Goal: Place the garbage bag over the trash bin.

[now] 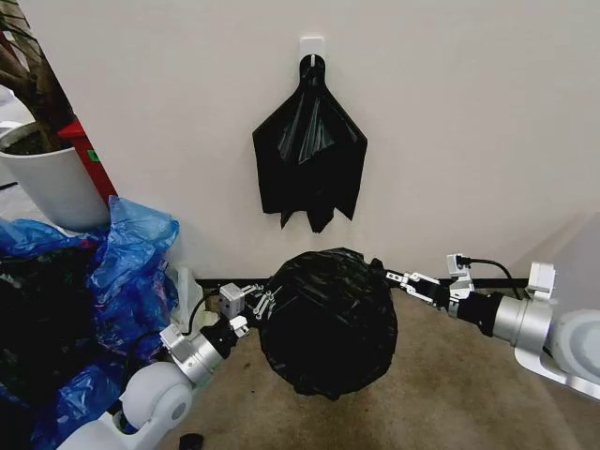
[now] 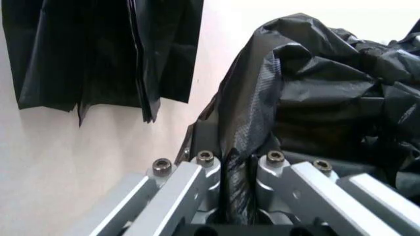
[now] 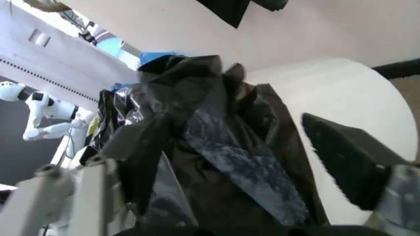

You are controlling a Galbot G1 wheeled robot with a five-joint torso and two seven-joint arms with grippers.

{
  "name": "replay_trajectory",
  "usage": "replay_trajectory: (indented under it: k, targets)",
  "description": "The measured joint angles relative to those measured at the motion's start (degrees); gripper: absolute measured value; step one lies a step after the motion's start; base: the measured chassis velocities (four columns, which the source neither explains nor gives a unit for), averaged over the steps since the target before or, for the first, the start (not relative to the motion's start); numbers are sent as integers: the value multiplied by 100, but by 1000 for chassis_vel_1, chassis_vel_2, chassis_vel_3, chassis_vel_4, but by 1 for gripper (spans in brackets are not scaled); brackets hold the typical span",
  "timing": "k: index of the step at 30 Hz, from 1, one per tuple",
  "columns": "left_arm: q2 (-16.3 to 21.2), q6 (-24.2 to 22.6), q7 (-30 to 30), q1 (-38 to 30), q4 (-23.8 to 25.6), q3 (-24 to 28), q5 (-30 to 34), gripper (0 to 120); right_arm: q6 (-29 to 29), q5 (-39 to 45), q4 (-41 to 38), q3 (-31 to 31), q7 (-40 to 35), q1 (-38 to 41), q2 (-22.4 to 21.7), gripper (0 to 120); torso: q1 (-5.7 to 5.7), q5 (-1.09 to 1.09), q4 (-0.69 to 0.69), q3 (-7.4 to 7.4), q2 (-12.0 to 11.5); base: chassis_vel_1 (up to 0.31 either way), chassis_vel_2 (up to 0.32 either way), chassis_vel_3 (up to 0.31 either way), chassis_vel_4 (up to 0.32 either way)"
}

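Head view: large, thin, glossy black plastic garbage bag, wrinkly, spread as a rounded dome on the brown floor close to the pale wall. Under it, presumably, the trash bin, fully hidden here. On the robot's left side of the bag, left gripper touching the bag's edge. On the right side, right gripper at the upper edge of the bag; cannot tell from here whether pinching. Above on the wall, smaller kite-shaped black plastic bundle hanging from a white hook, well apart from the bag. At far left, shiny blue plastic bags in a heap, and behind them a larger white plant pot with a plant.

Left wrist view: left gripper with silver fingers pressed together on a fold of the garbage bag, film squeezed in the narrow gap between. Hanging black bundle against the wall behind.

Right wrist view: garbage bag bunched in front of the camera, draped against the small round off-white plastic trash bin, its curved side bare beside the film. Right gripper with fingers spread wide, one pale finger and one dark pad on either side of the crumpled film.
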State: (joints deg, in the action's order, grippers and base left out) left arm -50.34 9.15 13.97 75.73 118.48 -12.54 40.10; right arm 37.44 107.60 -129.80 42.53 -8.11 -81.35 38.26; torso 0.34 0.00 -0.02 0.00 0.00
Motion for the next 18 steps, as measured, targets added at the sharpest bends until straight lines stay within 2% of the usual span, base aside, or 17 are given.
replay_trajectory:
  k: [3, 4, 9, 10, 12, 18]
  targets:
    - [-5, 1, -5, 2, -1, 46, -41, 4, -19, 4, -29, -17, -12, 25, 20, 61, 0, 0, 0, 0, 0, 0, 0, 0, 0]
    - [-5, 1, -5, 2, -1, 46, -41, 4, -19, 4, -29, -17, -12, 25, 20, 61, 0, 0, 0, 0, 0, 0, 0, 0, 0]
    - [3, 6, 21, 11, 16, 81, -52, 4, -83, -91, -51, -90, -9, 40, 56, 39, 0, 0, 0, 0, 0, 0, 0, 0, 0]
    - [3, 6, 21, 11, 16, 81, -52, 4, -83, -91, -51, -90, -9, 40, 56, 39, 0, 0, 0, 0, 0, 0, 0, 0, 0]
    - [22, 7, 56, 20, 61, 82, -42, 4, -153, -232, -18, -175, 32, 58, 76, 30, 0, 0, 0, 0, 0, 0, 0, 0, 0]
    - [48, 19, 340, 157, 150, -9, -33, 4, -286, -582, 114, -299, 147, 105, 101, 8, 0, 1, 0, 0, 0, 0, 0, 0, 0]
